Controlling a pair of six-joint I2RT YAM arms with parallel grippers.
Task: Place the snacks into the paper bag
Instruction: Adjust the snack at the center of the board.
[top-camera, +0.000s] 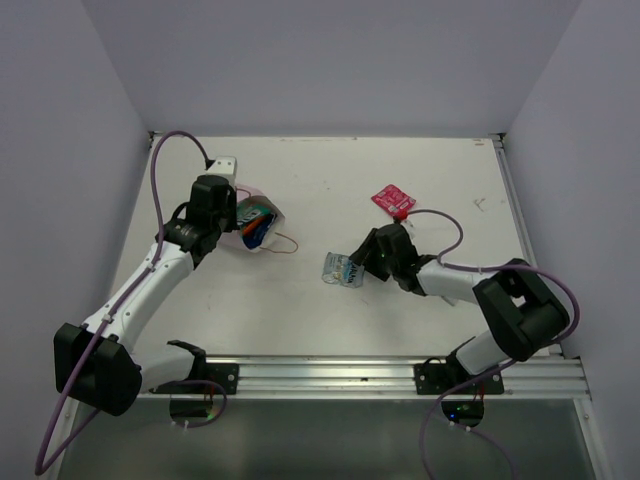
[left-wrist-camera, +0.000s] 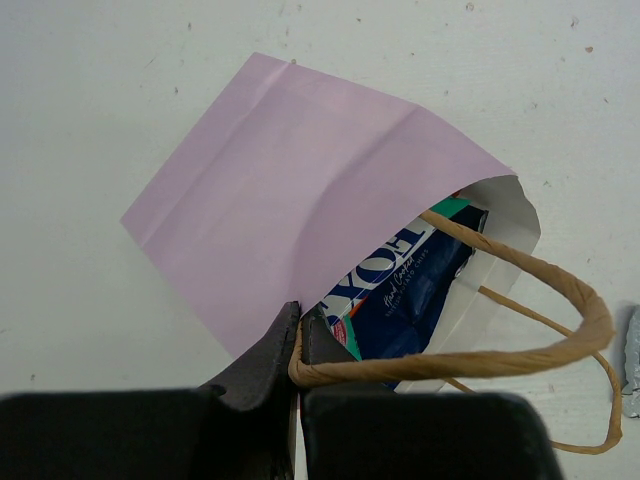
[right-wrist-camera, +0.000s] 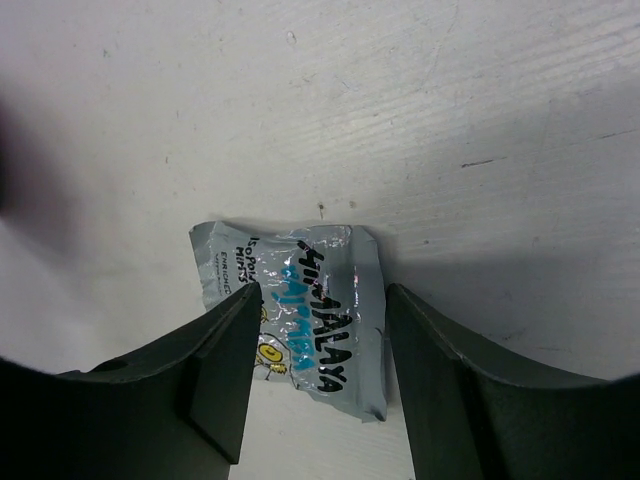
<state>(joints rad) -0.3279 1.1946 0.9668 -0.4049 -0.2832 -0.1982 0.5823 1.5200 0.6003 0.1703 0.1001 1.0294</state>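
Label first: the silver packet under your right wrist says HIMALAYA in black capitals. Below that is a teal word too crinkled to make out, and the small print at its 9 o'clock end can't be read either. There's a little yellow figure near its lower edge. It's shiny, creased foil, lying flat on the counter.

Your right fingers stand apart, one on each side of it. The one at 9 o'clock overlaps the packet's edge, and the one at 3 o'clock sits just beside the foil. They're open, with nothing pinched. From above, that packet lies near the counter's middle. A red packet lies loose at its 1 o'clock, well apart, its print too small to read.

Now your left side. The bag is pale pink and lies on its side at about 10 o'clock on the counter. In the wrist view its mouth gapes toward 4 o'clock, white inside.

In it is a blue packet with big white letters half hidden by the rim, so you can't read a whole word. It has a cursive line below them and a red oval logo down by your fingers. A teal packet peeks out behind it.

Your left fingers are clamped shut on the bag's rim at 6 o'clock, right where the tan twisted handle starts. The handle loops out toward 3 o'clock.
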